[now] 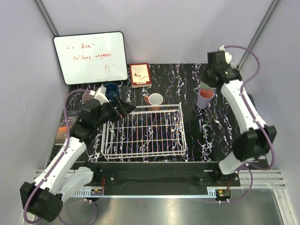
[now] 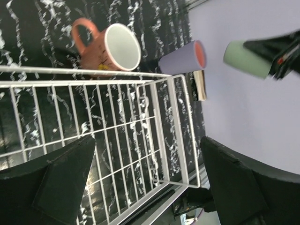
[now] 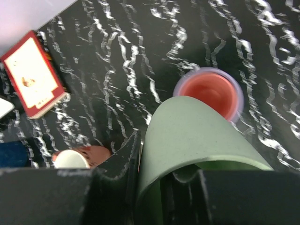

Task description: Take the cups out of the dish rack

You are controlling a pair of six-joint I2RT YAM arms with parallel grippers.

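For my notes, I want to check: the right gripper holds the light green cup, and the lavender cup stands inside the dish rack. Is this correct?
One part is wrong. The right gripper holds the light green cup, but the lavender cup stands on the table to the right of the dish rack, not inside it. See the top external view.

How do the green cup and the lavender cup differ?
The green cup is gripped at its rim by the right gripper, off the table; the lavender cup stands free on it. The green cup is green inside, the lavender cup pink inside. Both are out of the rack.
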